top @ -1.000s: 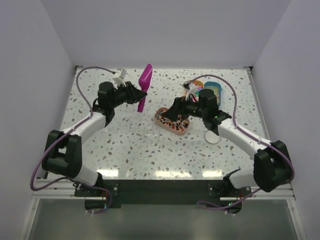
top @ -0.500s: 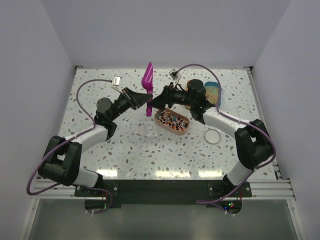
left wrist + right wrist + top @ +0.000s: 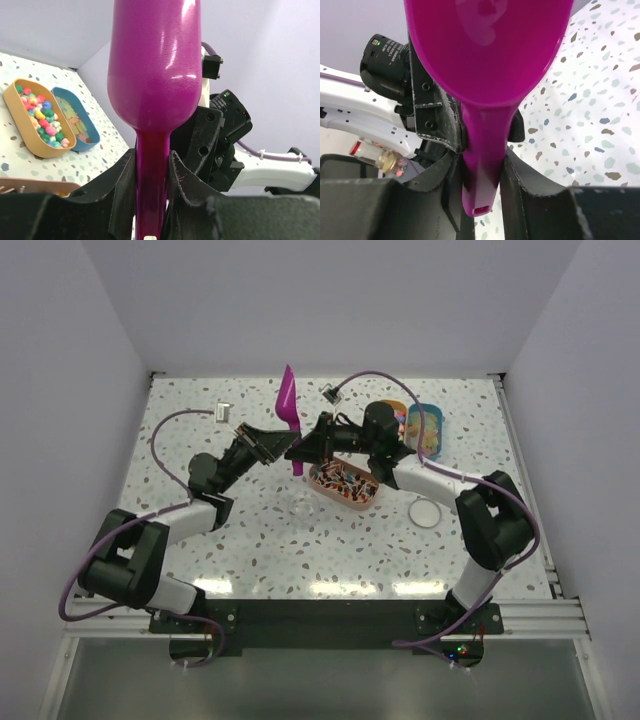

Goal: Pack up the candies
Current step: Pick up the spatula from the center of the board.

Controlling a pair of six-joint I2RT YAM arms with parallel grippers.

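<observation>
The purple scoop stands upright above the table's middle back, bowl up. My left gripper is shut on its handle; in the left wrist view the fingers press both sides of the stem under the bowl. My right gripper comes in from the opposite side and is shut on the same handle, lower down, near its end. The candies, a dark mix of tiny pieces, fill a salmon tray just right of and below the two grippers.
A clear cup stands left of the salmon tray. A white lid lies to its right. An orange tray of pastel candies and a blue tray sit at the back right.
My right arm swung left from over the salmon tray to the scoop and closed its jaws on the handle. The left arm carried the scoop slightly right and kept its grip.
</observation>
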